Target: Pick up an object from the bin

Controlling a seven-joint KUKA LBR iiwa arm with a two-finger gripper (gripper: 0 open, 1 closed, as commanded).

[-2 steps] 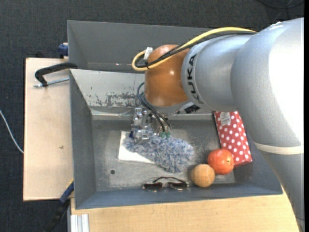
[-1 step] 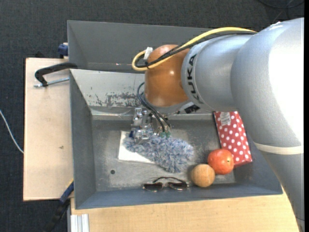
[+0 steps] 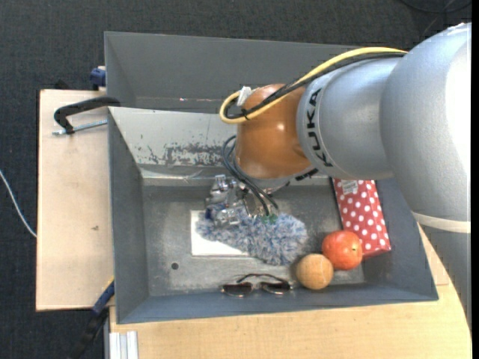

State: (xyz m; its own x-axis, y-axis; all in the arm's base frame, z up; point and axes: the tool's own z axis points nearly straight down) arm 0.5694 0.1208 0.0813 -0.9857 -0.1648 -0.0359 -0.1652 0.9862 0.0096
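The arm [image 3: 367, 118] reaches in from the right, orange wrist cover [image 3: 268, 137] tilted down towards the bin [image 3: 126, 223] floor. The gripper [image 3: 233, 206] sits low at mid-floor, on the left end of a blue-grey fluffy cloth [image 3: 278, 236]; whether it is open or closed cannot be told. Count: one cloth, partly lying on one white card [image 3: 208, 244]; one red polka-dot packet [image 3: 364, 208] at right; one red round fruit [image 3: 343, 250]; one tan ball [image 3: 314, 271]; one pair of sunglasses [image 3: 256, 286] by the front wall.
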